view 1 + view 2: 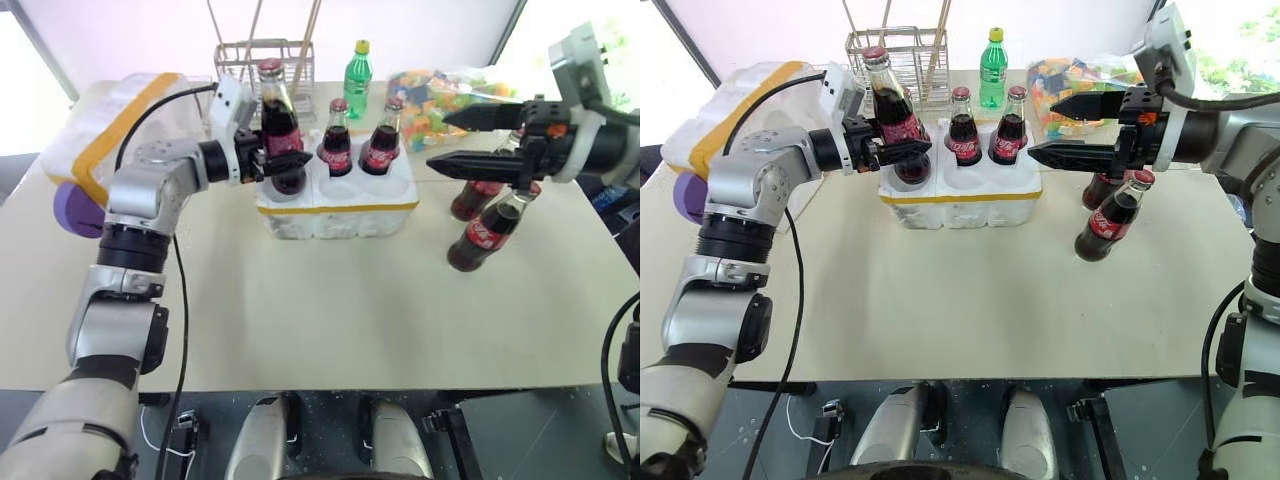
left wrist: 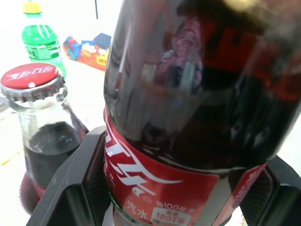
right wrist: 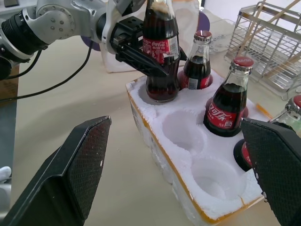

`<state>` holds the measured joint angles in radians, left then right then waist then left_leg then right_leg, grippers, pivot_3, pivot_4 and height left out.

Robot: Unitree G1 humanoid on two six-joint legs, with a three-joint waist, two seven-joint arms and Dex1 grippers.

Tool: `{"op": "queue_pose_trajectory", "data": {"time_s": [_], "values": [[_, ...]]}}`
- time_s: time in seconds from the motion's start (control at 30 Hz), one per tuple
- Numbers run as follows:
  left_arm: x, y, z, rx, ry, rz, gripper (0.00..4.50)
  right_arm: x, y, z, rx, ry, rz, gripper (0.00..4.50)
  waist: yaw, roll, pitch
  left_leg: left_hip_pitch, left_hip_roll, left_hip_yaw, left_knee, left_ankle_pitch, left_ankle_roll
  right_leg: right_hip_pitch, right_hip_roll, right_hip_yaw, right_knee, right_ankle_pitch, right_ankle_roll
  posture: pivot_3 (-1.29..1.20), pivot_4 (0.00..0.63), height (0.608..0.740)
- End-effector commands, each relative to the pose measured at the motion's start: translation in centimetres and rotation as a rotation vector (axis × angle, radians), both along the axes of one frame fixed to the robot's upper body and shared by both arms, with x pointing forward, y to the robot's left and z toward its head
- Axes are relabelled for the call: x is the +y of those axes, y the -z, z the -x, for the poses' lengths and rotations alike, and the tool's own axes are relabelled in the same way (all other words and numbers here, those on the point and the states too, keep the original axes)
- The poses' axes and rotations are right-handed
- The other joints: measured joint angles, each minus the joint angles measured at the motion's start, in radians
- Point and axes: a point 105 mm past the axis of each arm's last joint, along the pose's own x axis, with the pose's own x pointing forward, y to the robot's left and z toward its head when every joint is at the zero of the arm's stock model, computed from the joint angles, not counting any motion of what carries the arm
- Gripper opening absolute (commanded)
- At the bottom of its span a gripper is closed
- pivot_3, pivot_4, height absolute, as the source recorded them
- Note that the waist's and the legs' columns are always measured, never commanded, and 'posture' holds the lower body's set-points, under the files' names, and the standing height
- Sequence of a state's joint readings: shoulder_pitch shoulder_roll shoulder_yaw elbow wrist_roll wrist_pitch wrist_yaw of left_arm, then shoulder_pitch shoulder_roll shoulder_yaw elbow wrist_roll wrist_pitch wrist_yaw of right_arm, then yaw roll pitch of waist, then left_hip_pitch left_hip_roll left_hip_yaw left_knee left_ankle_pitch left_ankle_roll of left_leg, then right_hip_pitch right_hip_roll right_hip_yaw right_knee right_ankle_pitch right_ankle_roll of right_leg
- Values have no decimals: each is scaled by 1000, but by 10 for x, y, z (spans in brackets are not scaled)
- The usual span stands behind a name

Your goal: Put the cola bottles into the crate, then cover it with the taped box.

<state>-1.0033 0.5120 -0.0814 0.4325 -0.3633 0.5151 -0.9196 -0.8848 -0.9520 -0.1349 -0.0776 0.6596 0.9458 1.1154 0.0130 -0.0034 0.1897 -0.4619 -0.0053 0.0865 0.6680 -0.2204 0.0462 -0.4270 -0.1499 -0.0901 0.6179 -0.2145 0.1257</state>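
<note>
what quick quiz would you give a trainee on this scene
1. True or false: the right gripper is shut.
2. What does the left gripper hold? a) green bottle b) cola bottle c) nothing
3. On which side of the crate does the taped box lie, the robot's left or right?

Key: 1 false, its fingers stand wide open and empty. 2 b. 3 left.
</note>
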Motion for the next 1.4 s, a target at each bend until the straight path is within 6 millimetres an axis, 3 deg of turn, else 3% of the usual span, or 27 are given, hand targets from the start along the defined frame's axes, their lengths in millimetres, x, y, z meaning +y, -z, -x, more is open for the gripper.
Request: {"op": "queue_pose_trajectory", "data": {"time_s": [0.03, 0.2, 0.4, 0.53, 0.7, 0.77, 0.9, 1.0, 1.1, 1.2, 1.27, 1.4], "values": [[2, -18, 4, -52, 13, 23, 2851, -4, -14, 5, -66, 7, -13, 4500, -1, 0, 0, 0, 0, 0, 0, 0, 0, 0, 0, 0, 0, 0, 0, 0, 150, 736], [-4, -10, 8, -25, 43, 1, 2851, -1, -12, -2, -71, 8, -14, 4500, -1, -1, 1, -1, 0, 0, 0, 0, 0, -1, 0, 0, 0, 0, 0, 0, 150, 736], [-12, 27, 2, 4, 5, -83, 2851, 0, -8, -11, -97, 17, 28, 4500, 0, -1, 1, -1, 0, 0, 0, 0, 0, -1, 0, 0, 0, 0, 0, 0, 150, 736], [-10, 48, -2, 35, -37, -102, 4427, 2, -7, -17, -112, 33, 45, 4500, 1, -1, 0, 0, 0, 0, 0, 0, 0, 0, 0, 0, 0, 0, 0, 0, 150, 736], [-7, 39, -1, 42, -45, -33, 4473, 0, -3, -19, -122, 52, 75, 4500, 2, -1, -1, 1, 0, -1, 1, 0, 0, 2, 0, 0, 0, 0, 0, 0, 150, 736], [-3, 21, 4, 13, -31, 18, 4473, -3, -8, -18, -141, 60, 68, 4500, 0, -1, 0, 1, 0, -1, 1, 0, 0, 2, 0, 0, 0, 0, 0, 0, 150, 736], [10, -39, 31, 4, 92, 201, 4473, -17, -37, 2, -205, 34, 9, 4500, -2, -1, 1, -1, 0, -1, 1, 0, 0, -1, 0, 0, 1, 0, 0, 0, 150, 736], [17, -70, 64, -17, 233, 229, 4473, -38, -45, 15, -220, 80, 7, 4500, 0, -1, 1, -2, 0, -1, 0, 0, 0, -1, 0, 0, -1, 0, 0, 0, 150, 736], [21, -87, 99, -1, 378, 204, 4473, -60, -47, 31, -208, 157, -48, 4500, 0, -1, 0, -1, 0, -2, -1, -1, 1, 2, 0, -1, -3, 0, 0, 0, 150, 736], [17, -84, 130, 54, 521, 145, 4473, -74, -43, 49, -174, 216, -125, 4500, 0, -1, 0, 1, 0, -1, 0, -1, 1, 4, 0, -1, -3, 0, 0, 0, 150, 736], [9, -73, 141, 68, 568, 77, 4473, -78, -31, 63, -148, 236, -124, 4500, 2, -1, 0, 2, 0, -1, 0, -1, 1, 3, -1, 0, -2, 0, 0, 0, 150, 736], [-14, -30, 139, 88, 595, -61, 4473, -86, 26, 87, -54, 348, -68, 4500, 11, -3, -2, 6, 0, -4, -1, -1, 0, 8, 1, -1, -2, 0, 0, 0, 150, 736]]}}
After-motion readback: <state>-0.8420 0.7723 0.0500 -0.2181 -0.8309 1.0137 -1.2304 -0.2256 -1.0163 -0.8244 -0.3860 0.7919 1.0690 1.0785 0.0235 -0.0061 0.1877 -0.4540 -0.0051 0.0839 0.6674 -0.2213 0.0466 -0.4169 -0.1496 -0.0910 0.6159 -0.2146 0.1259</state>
